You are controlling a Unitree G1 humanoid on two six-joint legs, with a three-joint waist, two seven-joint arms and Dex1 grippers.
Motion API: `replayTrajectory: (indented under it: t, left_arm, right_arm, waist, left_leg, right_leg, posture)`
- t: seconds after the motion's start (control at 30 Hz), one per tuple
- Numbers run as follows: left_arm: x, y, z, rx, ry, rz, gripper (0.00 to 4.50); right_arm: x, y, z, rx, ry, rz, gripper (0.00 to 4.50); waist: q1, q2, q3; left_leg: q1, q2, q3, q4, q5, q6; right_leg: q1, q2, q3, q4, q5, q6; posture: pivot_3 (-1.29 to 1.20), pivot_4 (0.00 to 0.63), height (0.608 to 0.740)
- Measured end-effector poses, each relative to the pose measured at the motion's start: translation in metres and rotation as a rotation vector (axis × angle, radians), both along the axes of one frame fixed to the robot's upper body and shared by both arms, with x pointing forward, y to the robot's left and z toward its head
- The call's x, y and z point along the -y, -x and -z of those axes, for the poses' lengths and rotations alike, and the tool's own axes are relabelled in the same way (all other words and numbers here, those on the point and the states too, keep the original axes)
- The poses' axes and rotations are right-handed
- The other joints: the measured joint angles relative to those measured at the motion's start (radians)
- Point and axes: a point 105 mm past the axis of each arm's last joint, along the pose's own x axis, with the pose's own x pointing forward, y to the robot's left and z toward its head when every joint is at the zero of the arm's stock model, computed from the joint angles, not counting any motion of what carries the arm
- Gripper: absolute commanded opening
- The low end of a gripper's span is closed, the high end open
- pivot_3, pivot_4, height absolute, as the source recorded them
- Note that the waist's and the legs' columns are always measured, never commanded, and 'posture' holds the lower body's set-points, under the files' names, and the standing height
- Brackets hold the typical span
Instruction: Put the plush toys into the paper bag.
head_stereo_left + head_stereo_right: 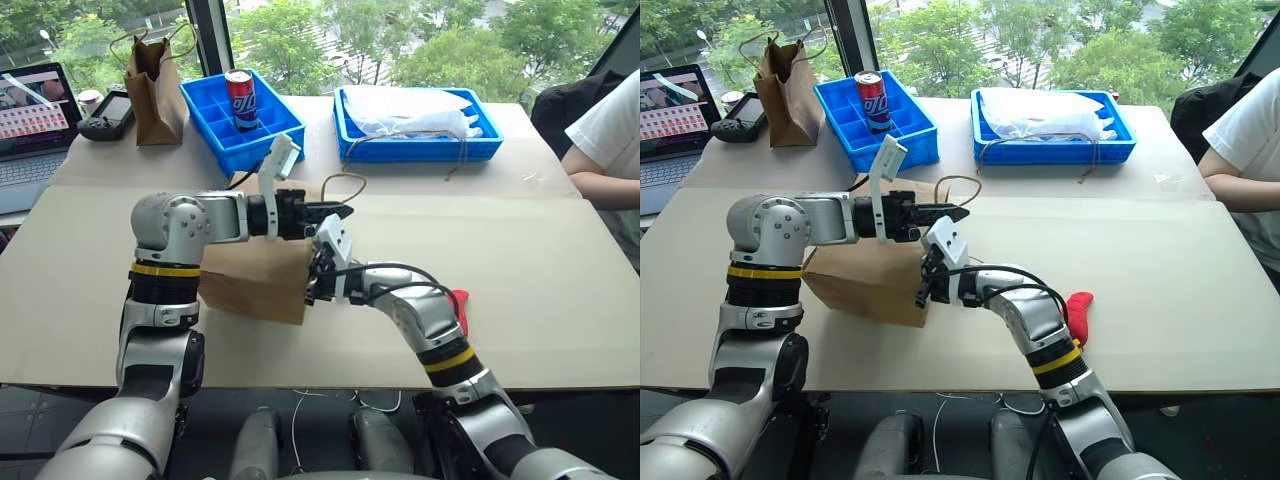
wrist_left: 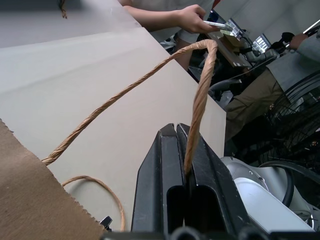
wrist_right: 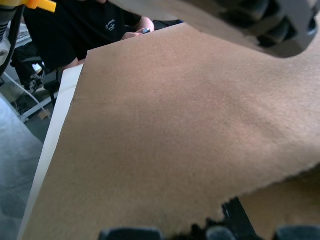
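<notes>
The light-brown paper bag (image 1: 250, 285) lies on its side in the middle of the table. My left gripper (image 1: 340, 211) points right above it and is shut on the bag's string handle (image 2: 200, 90), which loops up from the fingers (image 2: 155, 170). My right gripper (image 1: 313, 290) is at the bag's open end, shut on the serrated paper rim (image 3: 250, 195). A red chili plush toy (image 1: 1077, 312) lies on the table to the right, partly hidden behind my right forearm.
At the back stand a darker, narrower paper bag (image 1: 155, 90), a blue compartment tray (image 1: 270, 125) holding a soda can (image 1: 240, 98), and a blue tray (image 1: 420, 150) with white plastic. A laptop (image 1: 35, 120) sits far left. A person's arm (image 1: 605, 170) rests at the right edge.
</notes>
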Motion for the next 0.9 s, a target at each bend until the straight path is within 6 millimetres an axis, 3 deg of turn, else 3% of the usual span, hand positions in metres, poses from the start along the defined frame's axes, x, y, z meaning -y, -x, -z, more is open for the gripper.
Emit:
replayTrajectory:
  t: [0.17,0.33,0.6,0.9]
  left_arm:
    - [0.014,-0.003,-0.004,0.038,0.036,-0.008,0.00]
    - [0.034,-0.004,-0.015,0.079,0.063,0.019,0.00]
    - [0.055,0.001,-0.031,0.113,0.122,0.069,0.00]
    - [0.057,0.008,-0.028,0.109,0.124,0.108,0.00]
  right_arm:
    - [0.013,-0.011,-0.006,-0.001,-0.075,0.159,0.01]
    - [0.050,-0.028,-0.016,0.044,-0.104,0.422,0.01]
    - [0.077,-0.030,-0.031,0.140,-0.088,0.628,0.01]
    - [0.062,-0.036,0.016,0.000,0.048,0.572,0.01]
  waist:
    - [0.004,0.000,0.000]
    - [0.007,0.000,0.000]
    - [-0.004,0.000,0.000]
    - [-0.004,0.000,0.000]
  left_leg:
    - [0.000,0.000,0.000,0.000,0.000,0.000]
    - [0.000,0.000,0.000,0.000,0.000,0.000]
    - [0.000,0.000,0.000,-0.001,0.000,0.000]
    - [0.000,0.000,0.000,-0.001,0.000,0.000]
  right_leg:
    - [0.000,0.000,0.000,0.000,0.000,0.000]
    - [0.000,0.000,0.000,-0.001,0.000,0.000]
    - [-0.001,0.000,0.000,0.000,0.000,0.000]
    - [0.000,0.000,0.001,-0.001,0.000,0.000]
  posture:
    - [0.00,0.150,0.722]
    - [0.00,0.150,0.722]
    - [0.00,0.150,0.722]
    - [0.00,0.150,0.722]
